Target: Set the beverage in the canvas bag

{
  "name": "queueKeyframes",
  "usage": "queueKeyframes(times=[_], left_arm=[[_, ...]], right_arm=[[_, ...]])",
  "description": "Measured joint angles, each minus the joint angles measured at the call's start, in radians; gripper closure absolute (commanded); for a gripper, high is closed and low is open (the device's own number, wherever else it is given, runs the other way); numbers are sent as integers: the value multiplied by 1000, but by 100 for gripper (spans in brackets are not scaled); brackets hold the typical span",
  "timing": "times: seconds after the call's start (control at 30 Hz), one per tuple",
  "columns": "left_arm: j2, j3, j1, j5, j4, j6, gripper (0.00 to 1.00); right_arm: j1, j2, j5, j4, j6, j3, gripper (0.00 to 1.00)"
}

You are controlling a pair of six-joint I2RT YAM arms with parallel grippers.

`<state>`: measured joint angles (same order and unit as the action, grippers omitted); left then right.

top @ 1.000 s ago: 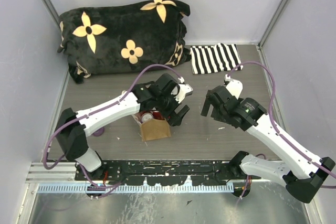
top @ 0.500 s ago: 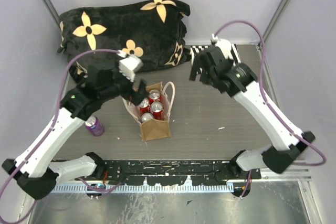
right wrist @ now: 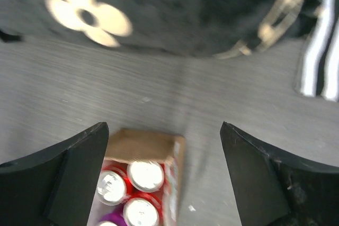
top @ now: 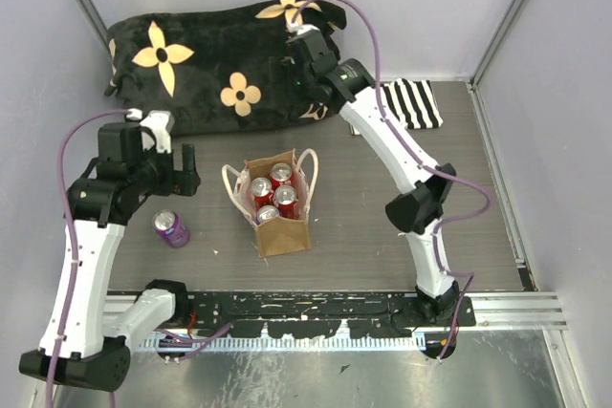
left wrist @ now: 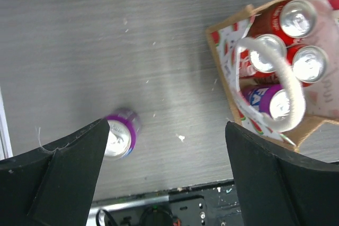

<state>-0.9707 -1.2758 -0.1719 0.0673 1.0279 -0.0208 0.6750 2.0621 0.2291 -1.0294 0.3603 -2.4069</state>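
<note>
At the middle of the grey table (top: 382,236) stands the canvas bag (top: 283,234), upright and open-mouthed, its two cream loop handles (top: 308,164) arching over the rim. Inside the bag stand four cans (top: 285,196) close together: the left wrist view shows three red cans (left wrist: 296,17) and one purple-labelled can (left wrist: 280,104), all with silver tops facing up. Left of the bag and apart from it, the beverage, a purple can (top: 172,228), stands on end on the bare table; the left wrist view places the same can (left wrist: 121,135) well clear of the bag wall (left wrist: 225,41). Above the table, to the left of the bag and just beyond the purple can, hangs the left gripper (top: 182,177); its jaws are spread wide with nothing between them (left wrist: 164,178). Beyond the bag, the right arm (top: 382,136) reaches over the black plush cushion with cream flowers (top: 220,54). Seen from its own wrist, the right gripper (right wrist: 164,178) also has its jaws wide apart and holds nothing, with the bag's far wall (right wrist: 143,144) below it. Beyond the bag to the right lies a black-and-white striped cloth (top: 411,102), its edge just beside the cushion.
</note>
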Motion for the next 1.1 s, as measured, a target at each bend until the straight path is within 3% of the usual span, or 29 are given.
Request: queueKeyframes(times=[0.07,0.17,0.43,0.83,1.1], left_arm=[[29,12,60,-2,35,-7,2],[55,37,124,-5,72,-10,2],[55,89,152,-67,132,20,2],[-224,74,191,-77,145,159,2],[-285,102,285,-24,157,287,2]], right_arm=[[25,75,-52,30,-13,-111,8],[77,98,-106,79,-21,-128,8],[204,94,-172,179,-24,55,6],[146,-7,-151,188,-26,280,5],[94,-145,-133,210,-21,366,4]])
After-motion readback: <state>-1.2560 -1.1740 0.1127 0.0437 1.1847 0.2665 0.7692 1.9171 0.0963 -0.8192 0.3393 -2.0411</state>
